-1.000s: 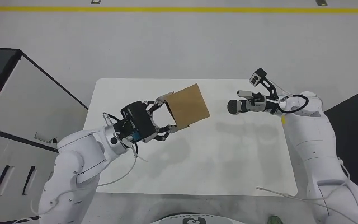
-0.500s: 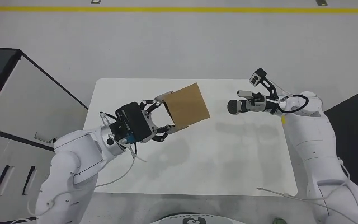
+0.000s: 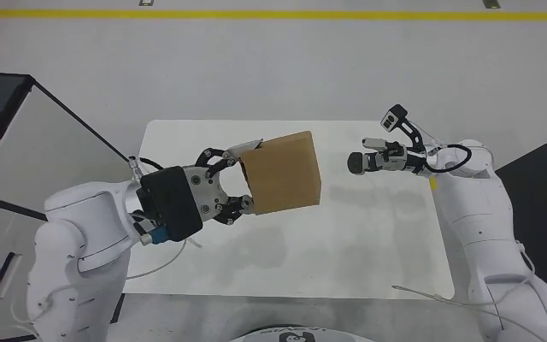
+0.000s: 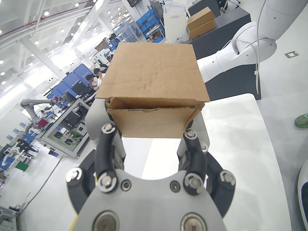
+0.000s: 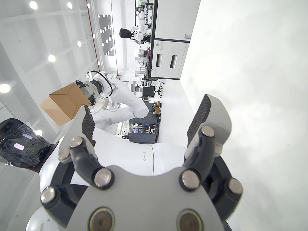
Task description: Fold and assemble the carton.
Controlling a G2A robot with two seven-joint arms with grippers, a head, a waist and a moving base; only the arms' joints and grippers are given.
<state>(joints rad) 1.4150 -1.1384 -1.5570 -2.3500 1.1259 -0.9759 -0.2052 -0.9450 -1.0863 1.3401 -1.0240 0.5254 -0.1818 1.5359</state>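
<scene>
The left gripper [image 3: 238, 179] is grasping a brown carton [image 3: 285, 173] by one end and is holding it in the air above the far, left part of the white surface [image 3: 359, 248]. The right gripper [image 3: 352, 162] is hanging released with its fingers spread, apart from the carton and facing it.

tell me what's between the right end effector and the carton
Nothing: the top view has a bare stretch of table between carton and right end effector.
</scene>
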